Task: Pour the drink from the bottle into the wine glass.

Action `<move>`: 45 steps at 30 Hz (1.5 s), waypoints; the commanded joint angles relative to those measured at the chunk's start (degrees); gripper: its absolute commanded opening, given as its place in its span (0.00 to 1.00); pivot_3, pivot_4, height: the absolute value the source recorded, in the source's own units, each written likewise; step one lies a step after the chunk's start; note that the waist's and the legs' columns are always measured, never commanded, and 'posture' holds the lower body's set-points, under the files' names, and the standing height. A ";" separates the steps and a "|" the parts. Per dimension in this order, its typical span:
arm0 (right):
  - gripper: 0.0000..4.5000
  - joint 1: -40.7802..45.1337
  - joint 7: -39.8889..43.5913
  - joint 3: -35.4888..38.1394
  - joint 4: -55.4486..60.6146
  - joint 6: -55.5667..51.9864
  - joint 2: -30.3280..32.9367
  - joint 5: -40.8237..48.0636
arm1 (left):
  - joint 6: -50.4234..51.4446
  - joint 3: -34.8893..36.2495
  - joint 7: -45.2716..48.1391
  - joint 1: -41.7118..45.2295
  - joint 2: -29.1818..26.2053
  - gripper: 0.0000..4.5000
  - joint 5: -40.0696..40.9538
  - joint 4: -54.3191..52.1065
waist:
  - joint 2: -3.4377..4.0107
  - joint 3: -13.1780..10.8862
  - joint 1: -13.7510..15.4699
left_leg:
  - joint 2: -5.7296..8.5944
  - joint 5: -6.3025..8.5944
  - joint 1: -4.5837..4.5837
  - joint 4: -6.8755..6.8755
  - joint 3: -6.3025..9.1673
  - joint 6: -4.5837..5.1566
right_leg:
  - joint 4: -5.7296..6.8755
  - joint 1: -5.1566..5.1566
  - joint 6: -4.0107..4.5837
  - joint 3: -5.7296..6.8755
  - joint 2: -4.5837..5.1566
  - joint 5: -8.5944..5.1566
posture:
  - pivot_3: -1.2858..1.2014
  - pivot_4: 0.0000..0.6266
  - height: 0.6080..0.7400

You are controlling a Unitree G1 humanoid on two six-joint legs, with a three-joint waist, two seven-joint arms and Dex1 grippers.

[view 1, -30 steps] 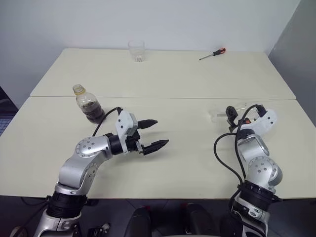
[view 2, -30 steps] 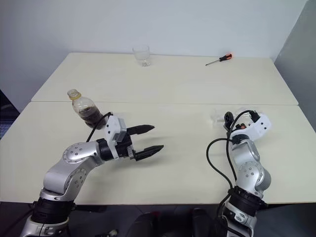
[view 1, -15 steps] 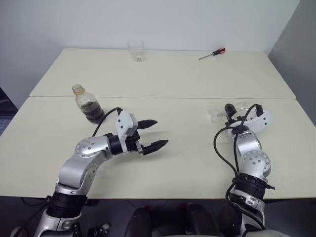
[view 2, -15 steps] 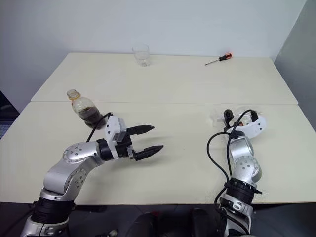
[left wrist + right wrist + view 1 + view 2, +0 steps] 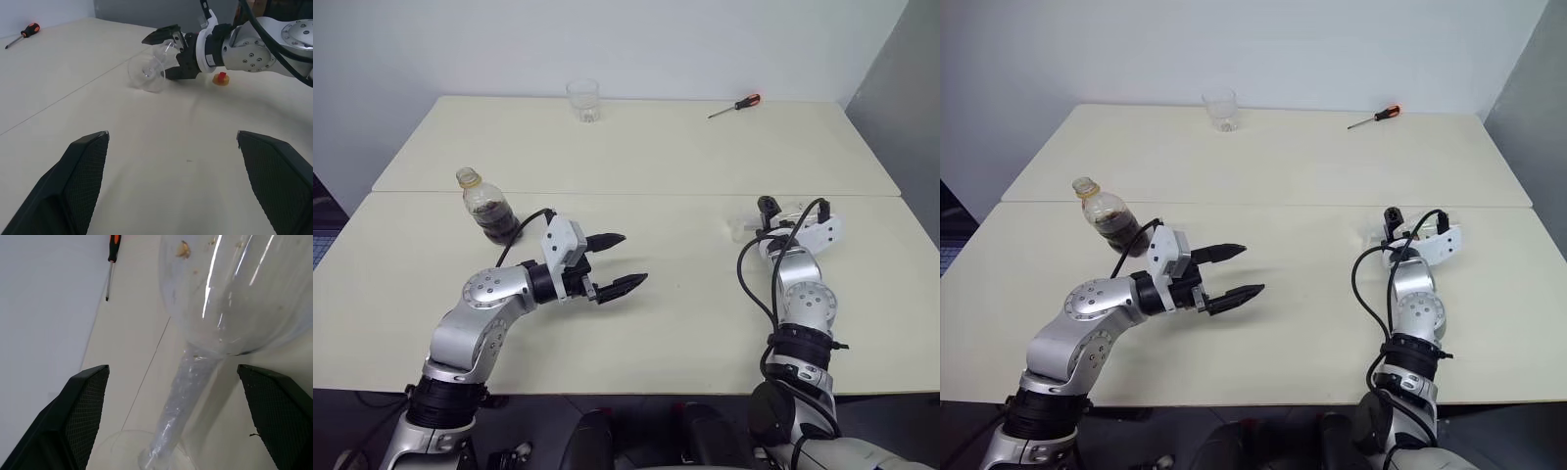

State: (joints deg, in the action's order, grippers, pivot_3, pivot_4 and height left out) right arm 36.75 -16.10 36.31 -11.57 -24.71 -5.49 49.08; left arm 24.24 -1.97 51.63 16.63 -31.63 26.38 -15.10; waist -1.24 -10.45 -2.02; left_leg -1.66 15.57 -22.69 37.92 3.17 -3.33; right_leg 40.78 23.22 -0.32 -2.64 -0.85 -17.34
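Stemware is the sticking point here: the clear, round-bowled wine glass (image 5: 149, 72) lies tipped on its side on the right half of the cream table (image 5: 685, 166), not standing. Its long axis runs roughly level with the tabletop; from the right wrist view the thin stem (image 5: 183, 391) runs between the fingers, with the bowl at one end and the round foot at the other. The right gripper (image 5: 168, 54) is by far the nearer one: its black fingers are spread wide on either side of the glass, not yet pinching it. A small red-and-yellow cap (image 5: 221, 78) sits on the table just beside that gripper.

The small squat clear plastic bottle (image 5: 487, 206), uncapped and holding dark brown drink (image 5: 495, 217), stands upright on the left, just beyond the left arm. The left gripper (image 5: 612, 264) hovers with its fingers apart and empty, pointing toward the table's middle, away from the bottle.

My guess is the glass must be set upright before any pouring.
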 commanded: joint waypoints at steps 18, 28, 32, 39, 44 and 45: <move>0.80 3.27 2.53 -2.14 -4.57 1.61 -0.25 5.17 | -0.77 0.64 -0.39 1.99 0.02 1.00 0.13 -0.54 | 0.13 -0.08 -0.01 | -0.01 0.00 0.00 -0.01 -0.02 0.00 | -0.01 0.01 0.01 -0.02 0.00 0.00 | 0.52 0.24 1.00; 0.80 4.54 3.33 -1.11 -8.64 3.41 1.59 4.77 | -0.53 0.99 -0.99 1.54 -0.23 1.00 0.31 -1.40 | 0.14 -0.08 -0.02 | -0.01 0.00 -0.01 -0.01 -0.01 0.01 | -0.01 0.01 0.01 -0.01 0.00 0.00 | 0.52 0.24 1.00; 0.80 4.51 2.78 -0.65 -9.12 4.42 1.38 4.95 | -0.36 0.87 -1.44 1.47 -0.05 1.00 0.40 -1.79 | 0.14 -0.08 -0.01 | -0.01 -0.01 -0.01 -0.01 -0.01 0.01 | -0.01 0.01 0.01 -0.01 0.00 0.00 | 0.52 0.24 1.00; 0.75 3.83 2.65 -0.12 -9.65 5.18 1.40 5.65 | -0.81 0.72 -1.21 2.11 0.14 1.00 0.22 -0.86 | 0.14 -0.08 -0.01 | -0.01 -0.01 -0.01 -0.01 -0.01 0.01 | -0.01 0.01 0.00 -0.01 0.00 0.00 | 0.52 0.24 1.00; 0.42 3.40 2.21 0.00 -8.97 5.38 1.29 5.83 | -0.96 0.61 -1.08 2.38 0.35 1.00 0.11 -0.60 | 0.15 -0.09 -0.01 | -0.01 -0.01 -0.02 -0.01 -0.01 0.02 | -0.02 0.01 0.00 -0.01 0.01 0.00 | 0.52 0.24 1.00; 0.35 3.30 2.05 -0.03 -8.87 5.44 1.29 5.72 | -0.96 0.62 -1.03 2.33 0.36 1.00 0.12 -0.64 | 0.15 -0.09 -0.01 | -0.01 -0.01 -0.02 -0.02 -0.02 0.01 | -0.02 0.01 0.00 -0.01 0.01 0.00 | 0.52 0.24 1.00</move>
State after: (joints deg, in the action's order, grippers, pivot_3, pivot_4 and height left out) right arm 39.94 -13.80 35.83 -21.46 -20.29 -4.69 54.26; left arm 24.31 -1.98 50.63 18.35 -31.31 26.34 -15.09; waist -1.09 -10.54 -2.03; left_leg -1.67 15.57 -22.69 37.90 3.15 -3.31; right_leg 40.76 23.23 -0.31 -2.66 -0.85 -17.34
